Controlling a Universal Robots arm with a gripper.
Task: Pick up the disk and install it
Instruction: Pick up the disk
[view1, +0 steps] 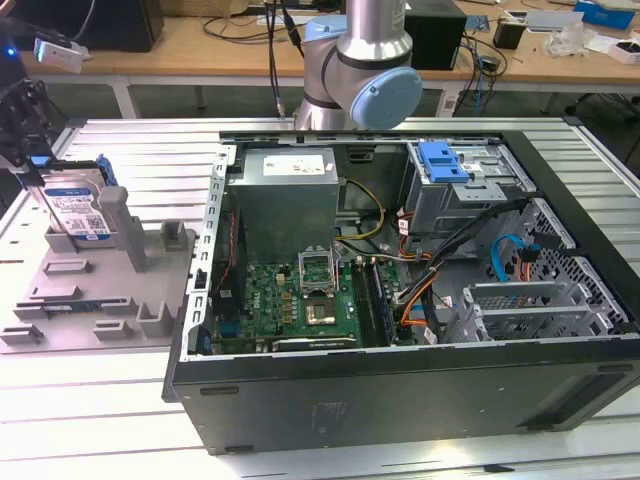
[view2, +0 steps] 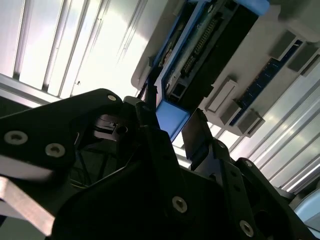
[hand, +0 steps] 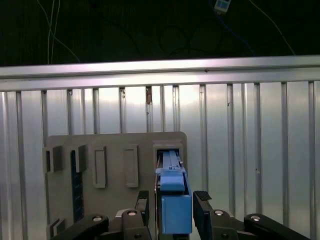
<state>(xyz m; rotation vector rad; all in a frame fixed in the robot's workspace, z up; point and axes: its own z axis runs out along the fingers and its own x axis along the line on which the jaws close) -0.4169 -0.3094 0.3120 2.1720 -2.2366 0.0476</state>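
The disk (view1: 78, 212) stands on edge in a slot of the grey fixture (view1: 100, 300) at the exterior view's left; it is silver, with a white-and-blue label and a blue frame. My gripper (view1: 42, 180) hangs right over its top edge. In both wrist views the black fingers (hand: 202, 200) stand on either side of the disk's blue frame (hand: 175, 207), with a thin gap still showing on one side. Seen in the second wrist view, the blue frame end (view2: 172, 117) sits between the two fingers (view2: 196, 132). The gripper is open around the disk.
An open computer case (view1: 400, 400) lies on the ribbed metal table (view1: 90, 420) at the exterior view's right. It holds a grey power supply (view1: 290, 200), a green motherboard (view1: 300, 300), cables and a drive bay with a blue latch (view1: 445, 160). The arm's base (view1: 360, 70) rises behind the case.
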